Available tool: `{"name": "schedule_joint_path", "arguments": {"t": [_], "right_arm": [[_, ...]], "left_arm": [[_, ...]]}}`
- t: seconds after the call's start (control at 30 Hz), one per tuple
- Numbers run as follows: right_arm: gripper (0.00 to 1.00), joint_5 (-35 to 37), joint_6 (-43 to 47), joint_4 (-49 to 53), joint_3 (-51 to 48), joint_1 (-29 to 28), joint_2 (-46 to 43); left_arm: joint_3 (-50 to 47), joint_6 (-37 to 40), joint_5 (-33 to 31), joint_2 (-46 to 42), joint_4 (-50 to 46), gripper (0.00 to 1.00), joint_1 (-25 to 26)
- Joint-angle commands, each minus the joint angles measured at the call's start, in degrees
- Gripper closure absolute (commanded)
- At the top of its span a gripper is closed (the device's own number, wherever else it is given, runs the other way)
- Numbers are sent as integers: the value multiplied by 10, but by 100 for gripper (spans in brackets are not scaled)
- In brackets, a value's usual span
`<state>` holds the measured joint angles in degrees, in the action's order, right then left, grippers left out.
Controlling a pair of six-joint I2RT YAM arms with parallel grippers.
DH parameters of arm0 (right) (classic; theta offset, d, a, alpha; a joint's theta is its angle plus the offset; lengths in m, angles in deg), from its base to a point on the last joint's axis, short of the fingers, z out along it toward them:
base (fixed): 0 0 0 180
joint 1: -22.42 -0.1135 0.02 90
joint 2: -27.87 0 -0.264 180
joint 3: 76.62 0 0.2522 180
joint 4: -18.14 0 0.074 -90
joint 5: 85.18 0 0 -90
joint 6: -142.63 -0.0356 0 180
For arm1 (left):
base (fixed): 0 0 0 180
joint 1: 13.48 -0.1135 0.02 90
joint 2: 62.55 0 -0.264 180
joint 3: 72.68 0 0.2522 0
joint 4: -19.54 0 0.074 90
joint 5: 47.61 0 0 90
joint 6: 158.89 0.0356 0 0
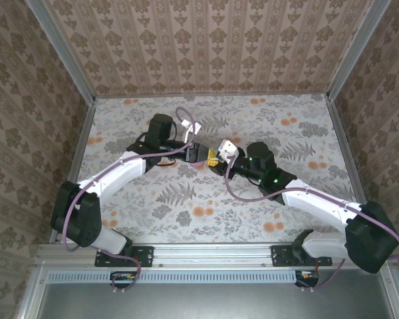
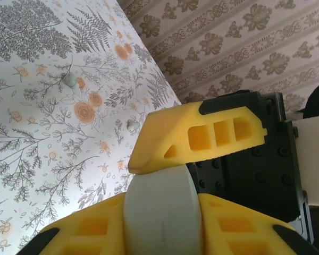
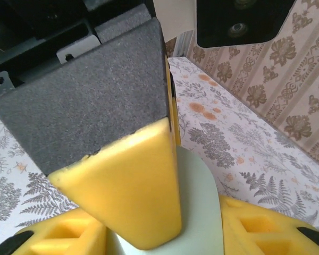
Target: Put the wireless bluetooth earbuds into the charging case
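The left gripper [image 2: 160,201] is clenched on the mint case [image 2: 159,226]. The right gripper [image 3: 170,218] brackets it too, but I cannot tell its grip. Two pale earbuds [image 2: 69,79] lie on the table [image 2: 37,159], well apart from the jaws, past the left fingertips.

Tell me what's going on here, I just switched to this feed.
Both arms meet over the middle of the table. The left claw is shut on a pale mint-green oval case. The right claw has its fingers around the same case, but it is unclear whether it is actually gripping. Two tiny pale-green pieces, apparently the earbuds, lie loose on the table, not yet in the case.
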<state>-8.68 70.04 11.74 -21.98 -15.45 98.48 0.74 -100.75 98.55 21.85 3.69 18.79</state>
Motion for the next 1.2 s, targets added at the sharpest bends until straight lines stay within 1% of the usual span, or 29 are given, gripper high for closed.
{"name": "schedule_joint_path", "arguments": {"t": [0.0, 0.07, 0.13, 0.27, 0.3, 0.33, 0.43, 0.63, 0.8, 1.17], "right_arm": [[52, -11, 15, -14, 21, -2, -8], [48, -14, 18, -13, 16, -1, -17], [43, -24, 7, -27, 3, 7, -27], [36, -104, -34, -45, -19, 50, -45], [36, -132, -34, -48, -21, 61, -48], [36, -139, -33, -61, -26, 68, -49], [35, -119, -34, -114, -39, 71, -54], [36, -129, -25, -136, -8, 71, -42], [39, -147, -14, -134, 15, 71, -29], [42, -156, -5, -132, 45, 71, 4]], "left_arm": [[6, -39, -16, -22, 40, 78, -5], [2, -63, -26, -31, 56, 81, -11], [-3, -86, -29, -40, 75, 82, -16], [-10, -136, -22, -56, 116, 82, -25], [-11, -146, -20, -59, 122, 83, -25], [-11, -155, -19, -62, 124, 82, -26], [-12, -177, -16, -67, 132, 83, -25], [-9, -200, -11, -70, 141, 82, -25], [-6, -206, -10, -74, 141, 82, -25], [-1, -206, -2, -76, 142, 82, -20]]}}
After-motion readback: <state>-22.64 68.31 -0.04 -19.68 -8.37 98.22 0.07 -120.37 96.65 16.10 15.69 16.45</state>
